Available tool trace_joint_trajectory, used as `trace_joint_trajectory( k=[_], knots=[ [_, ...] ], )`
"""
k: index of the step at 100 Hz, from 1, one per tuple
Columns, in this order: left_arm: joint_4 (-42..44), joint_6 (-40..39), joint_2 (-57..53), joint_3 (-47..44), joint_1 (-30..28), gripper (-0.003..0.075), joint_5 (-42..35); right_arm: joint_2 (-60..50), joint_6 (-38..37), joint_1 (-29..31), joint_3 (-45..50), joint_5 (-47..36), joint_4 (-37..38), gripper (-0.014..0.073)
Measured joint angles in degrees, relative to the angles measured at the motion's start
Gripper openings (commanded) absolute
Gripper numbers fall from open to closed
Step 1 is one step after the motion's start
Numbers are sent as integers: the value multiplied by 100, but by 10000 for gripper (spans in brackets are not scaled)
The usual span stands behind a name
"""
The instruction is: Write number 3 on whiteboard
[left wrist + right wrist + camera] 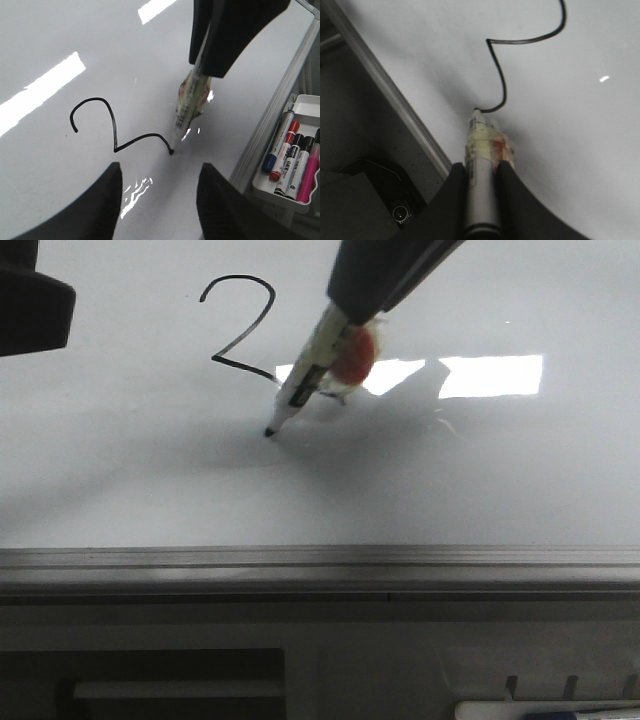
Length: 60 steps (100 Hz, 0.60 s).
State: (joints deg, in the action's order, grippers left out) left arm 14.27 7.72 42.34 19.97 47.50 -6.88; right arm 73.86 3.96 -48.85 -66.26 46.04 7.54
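Right pincer [481, 172] is clenched on the tape-wrapped grey marker pen [481, 170], tip touching the glossy white whiteboard [150, 480]. The thin black hand-drawn number 3 [117, 129] is half done. Best approach, I'd judge: keep even pressure & curve the lower bowl smoothly. Left pincer [159, 202] is released, holding nothing. The white tray [303, 106] beside the board rail holds approx. five spare markers [292, 160].

The only readable sign is a black hand-drawn stroke, the unfinished number 3 [240, 328], on the whiteboard [120, 470], toward 11 o'clock in the front view; it reads more like a 2; print on the marker [305, 375] is illegible.
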Motion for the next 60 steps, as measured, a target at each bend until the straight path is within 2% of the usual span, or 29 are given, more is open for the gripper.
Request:
trace_joint_trajectory(
  k=[20,41,60],
  knots=[
    [0,0,0,0,0,310,0,561,-13,-282,-62,-505,-276,-40],
    [0,0,0,0,0,311,0,526,-25,-365,-286,-288,-333,-41],
    [76,0,145,0,15,315,0,120,22,-753,-315,-2,-255,-41]
  ],
)
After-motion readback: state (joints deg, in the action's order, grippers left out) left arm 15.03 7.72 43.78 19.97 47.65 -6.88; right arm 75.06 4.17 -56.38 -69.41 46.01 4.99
